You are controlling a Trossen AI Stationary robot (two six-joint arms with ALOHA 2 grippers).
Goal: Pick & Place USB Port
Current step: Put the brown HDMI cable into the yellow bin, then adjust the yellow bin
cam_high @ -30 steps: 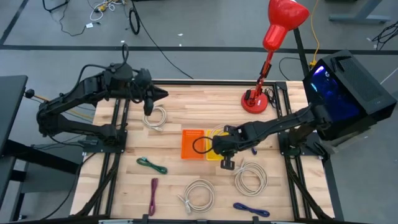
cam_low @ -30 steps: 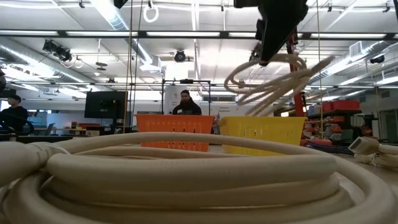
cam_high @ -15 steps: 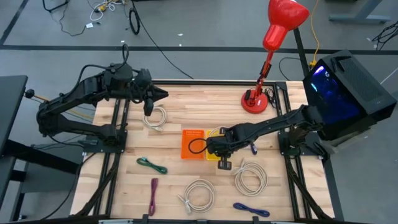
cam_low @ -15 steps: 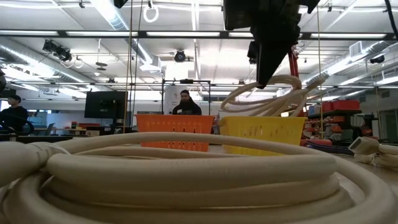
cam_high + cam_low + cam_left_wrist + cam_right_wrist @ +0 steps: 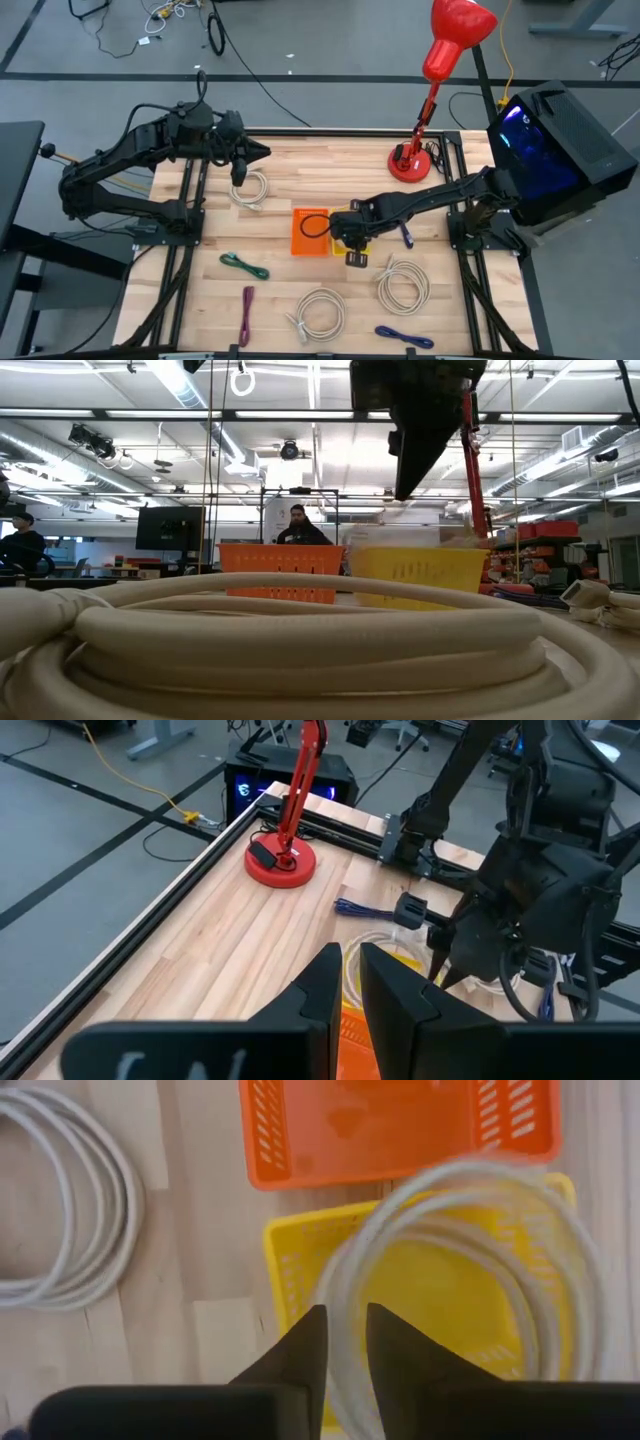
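At frame centre on the tabletop (image 5: 300,190), we see the right pincer (image 5: 343,1342), fingers apart, above the yellow basket (image 5: 290,1255); the white cable (image 5: 560,1260) drops in. Other cables remain; left pincer (image 5: 347,982) waits upper left, fingers nearly together.

We saw the white cable coil (image 5: 470,1270) only as a blur over the yellow basket (image 5: 300,1270). From overhead, the right arm (image 5: 420,205) hid most of that basket, so we could not tell whether the coil rested inside.
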